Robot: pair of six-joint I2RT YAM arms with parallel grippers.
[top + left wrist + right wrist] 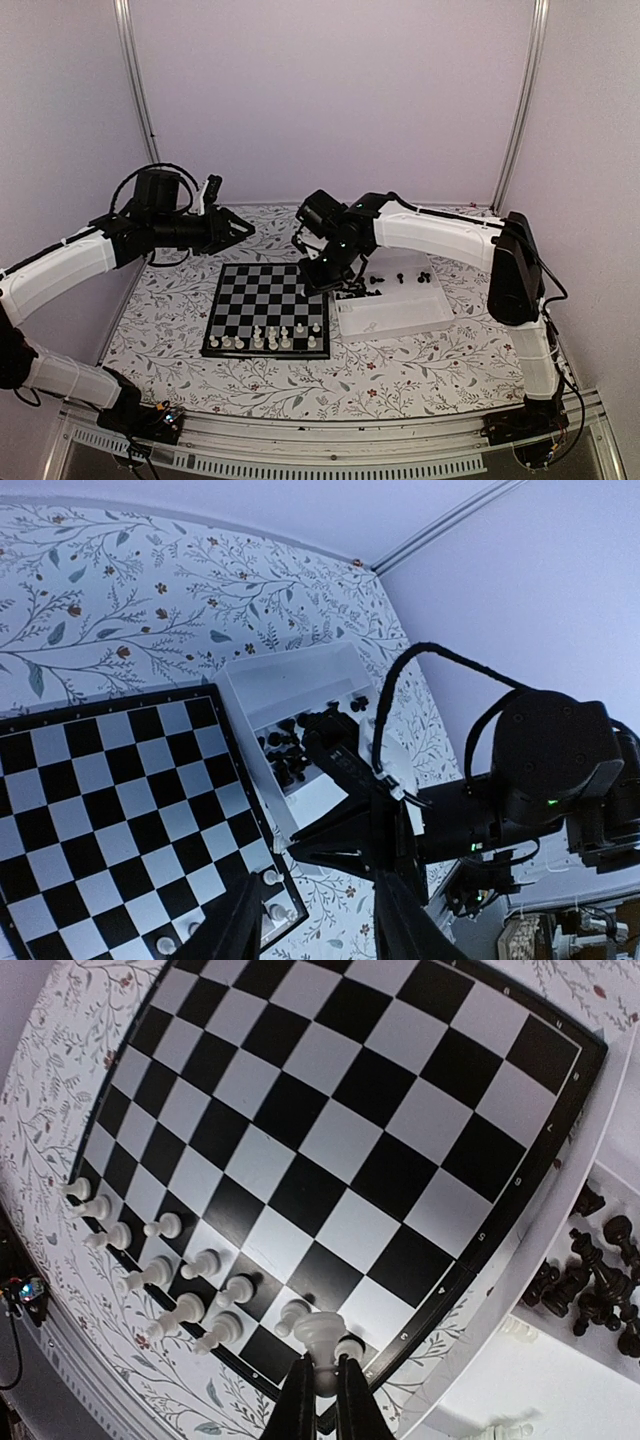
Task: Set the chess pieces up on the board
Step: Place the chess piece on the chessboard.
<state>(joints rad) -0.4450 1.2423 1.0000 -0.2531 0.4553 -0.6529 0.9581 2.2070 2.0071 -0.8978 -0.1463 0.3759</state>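
Note:
The board point(262, 296) lies in the middle of the table, with several white chess pieces point(275, 338) standing along its near edge. My right gripper point(322, 283) hovers over the board's right side, shut on a white chess piece point(320, 1338). In the right wrist view the gripper point(322, 1365) holds this piece by its stem above the near right corner squares, close to the standing white pieces point(160, 1273). Several black chess pieces point(385, 282) lie in the white tray point(400, 318). My left gripper point(240, 228) is open and empty, raised beyond the board's far left corner.
The two-compartment tray sits directly right of the board; in the right wrist view its wall point(560, 1230) runs along the board's edge. In the left wrist view the right arm point(540, 760) reaches over the tray point(290, 680). The tablecloth has a floral print.

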